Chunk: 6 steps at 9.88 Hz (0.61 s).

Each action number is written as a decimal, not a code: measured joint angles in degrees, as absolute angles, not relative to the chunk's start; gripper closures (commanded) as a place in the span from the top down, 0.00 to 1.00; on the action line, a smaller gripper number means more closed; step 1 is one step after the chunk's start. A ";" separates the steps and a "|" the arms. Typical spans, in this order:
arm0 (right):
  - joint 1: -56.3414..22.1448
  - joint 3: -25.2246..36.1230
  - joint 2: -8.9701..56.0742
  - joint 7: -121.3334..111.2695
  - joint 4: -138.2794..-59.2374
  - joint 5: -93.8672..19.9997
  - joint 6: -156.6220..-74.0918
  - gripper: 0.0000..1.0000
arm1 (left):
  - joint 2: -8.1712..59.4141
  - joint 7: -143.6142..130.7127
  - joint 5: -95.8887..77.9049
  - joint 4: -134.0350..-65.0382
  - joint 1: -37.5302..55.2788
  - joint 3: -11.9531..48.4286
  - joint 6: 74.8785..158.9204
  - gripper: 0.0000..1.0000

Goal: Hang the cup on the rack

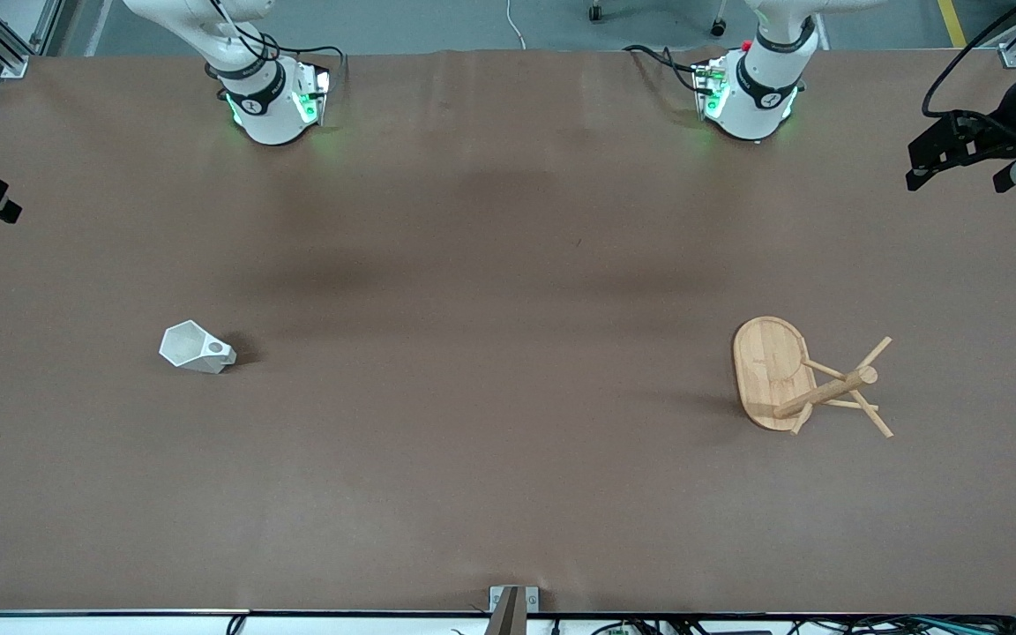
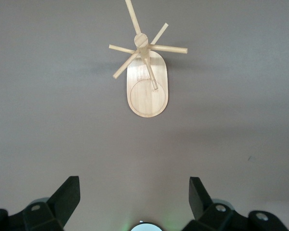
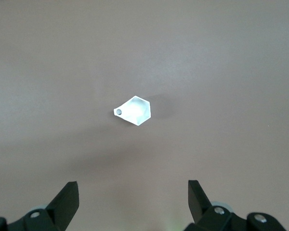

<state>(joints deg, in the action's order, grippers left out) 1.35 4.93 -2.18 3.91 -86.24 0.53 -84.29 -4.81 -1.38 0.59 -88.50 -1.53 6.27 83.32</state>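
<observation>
The rack (image 1: 777, 375) stands at the left arm's end of the table, the cup (image 1: 197, 347) at the right arm's end, well apart. The left gripper (image 2: 135, 202) and right gripper (image 3: 133, 202) hang high above them, jaws released. No grasp has begun; the next move requires descending onto the cup.

The front view looks down steeply across the whole table (image 1: 508, 494) toward both bases. Each of the 2 wrist views looks from high up: the left shares the rack (image 2: 147, 91) with it, the right shares the cup (image 3: 135, 110).
</observation>
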 measured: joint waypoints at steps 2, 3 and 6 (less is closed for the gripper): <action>1.35 4.94 -2.18 3.91 -86.24 0.53 -84.29 1.00 | -4.81 -1.38 0.59 -88.50 -1.53 6.27 83.32 1.00; 1.35 4.94 -2.18 3.91 -86.25 0.53 -84.29 1.00 | -4.81 -1.38 0.59 -88.49 -1.53 6.27 83.32 1.00; 1.35 4.94 -2.13 3.83 -88.70 0.53 -84.76 1.00 | -4.81 -1.35 0.59 -88.48 -1.54 6.27 83.32 1.00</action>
